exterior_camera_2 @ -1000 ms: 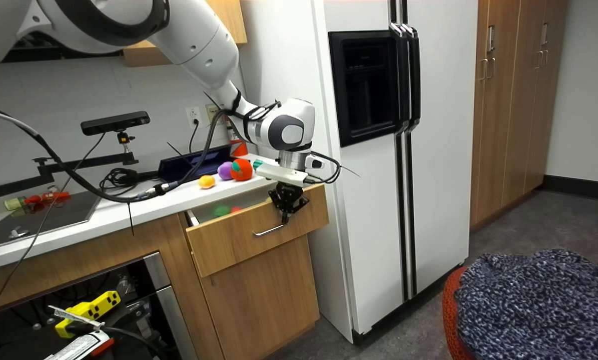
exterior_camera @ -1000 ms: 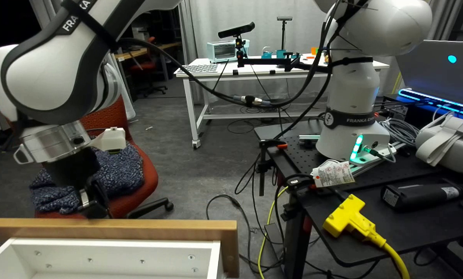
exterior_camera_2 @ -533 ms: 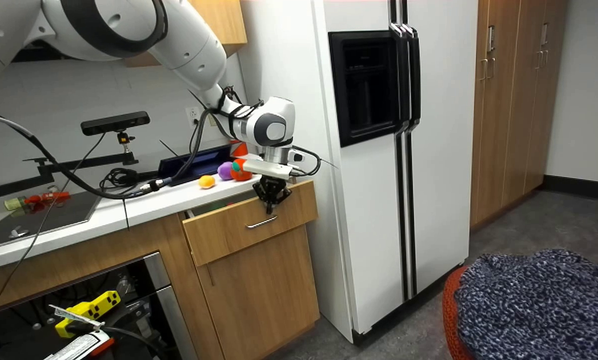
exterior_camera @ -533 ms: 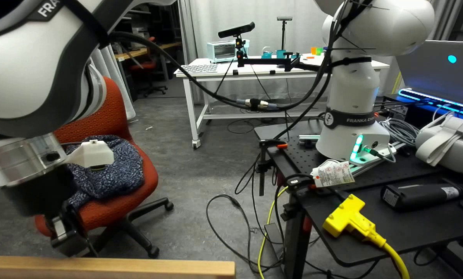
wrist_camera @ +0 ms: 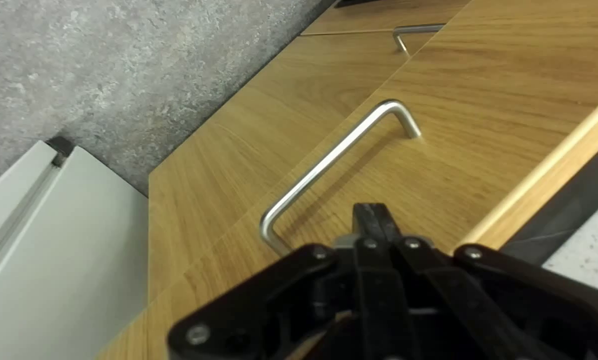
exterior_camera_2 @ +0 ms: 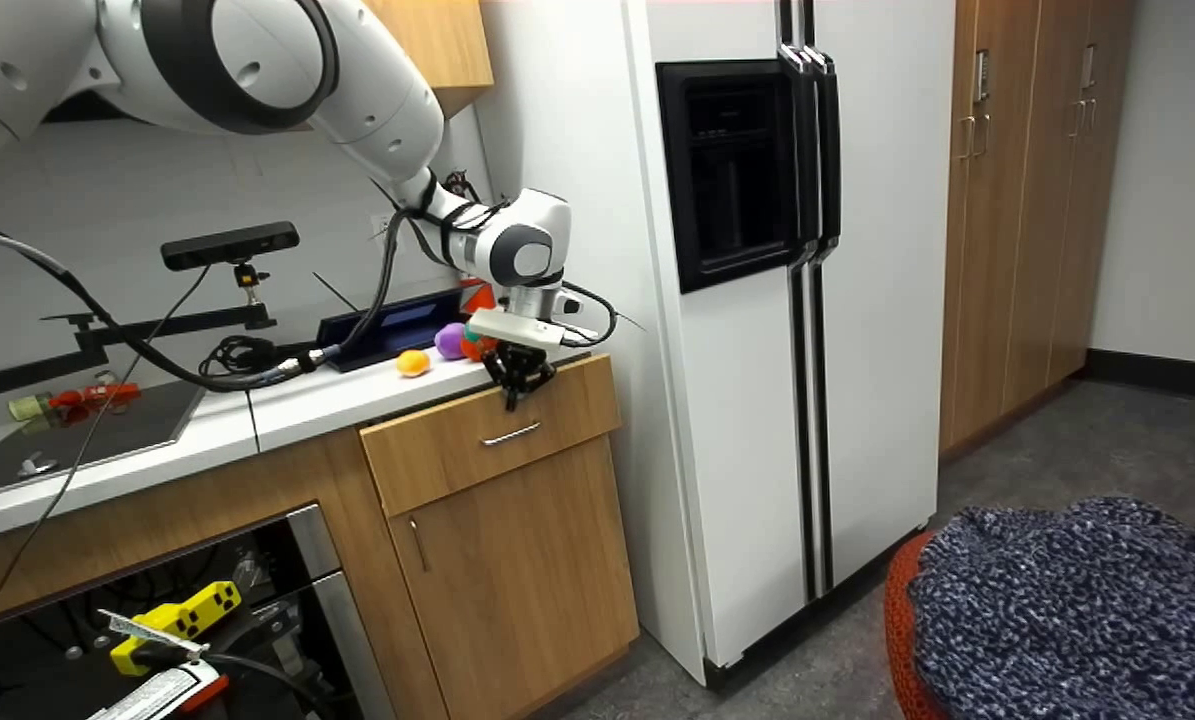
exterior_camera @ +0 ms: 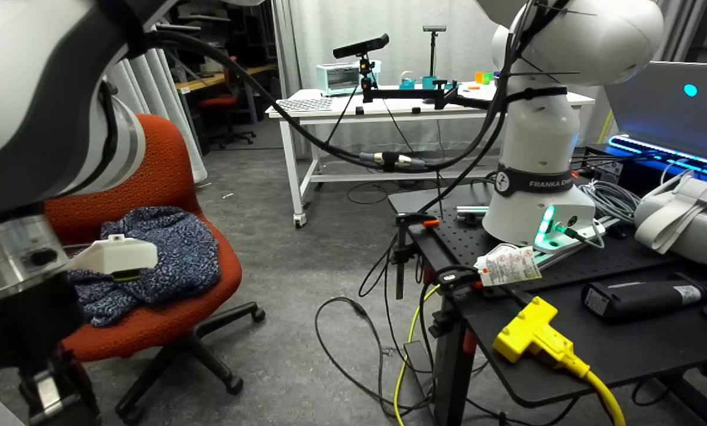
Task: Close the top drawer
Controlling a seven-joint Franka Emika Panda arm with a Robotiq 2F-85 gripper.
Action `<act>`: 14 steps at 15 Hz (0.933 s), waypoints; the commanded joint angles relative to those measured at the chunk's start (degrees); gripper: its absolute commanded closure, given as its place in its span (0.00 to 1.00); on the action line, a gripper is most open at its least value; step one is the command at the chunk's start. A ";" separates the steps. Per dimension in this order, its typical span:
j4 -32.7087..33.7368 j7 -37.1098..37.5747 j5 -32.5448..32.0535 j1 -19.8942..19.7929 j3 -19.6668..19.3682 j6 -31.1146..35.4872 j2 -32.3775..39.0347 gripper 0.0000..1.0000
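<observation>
Gripper (wrist_camera: 373, 210) (pinched together), at the top drawer (exterior_camera_2: 465, 441), itself barely ajar.

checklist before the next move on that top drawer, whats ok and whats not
1. Top drawer fully shut: not ok, a dark gap shows between its front and the counter.
2. Gripper closed: ok, fingertips together.
3. Handle outside the grip: ok, not between the fingertips.
4. Firm contact with the drawer front: cannot tell.
5. Small orange item clear of the gap: ok, set back on the counter.
6. Drawer interior free of snags: cannot tell, hidden.
</observation>
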 commanded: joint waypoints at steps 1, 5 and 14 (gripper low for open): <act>3.31 -4.19 3.08 -0.39 2.83 -2.49 2.09 1.00; 4.17 -6.34 4.28 -0.11 4.68 -3.86 2.89 1.00; -0.60 -4.67 -0.30 1.66 0.47 -0.99 -2.39 1.00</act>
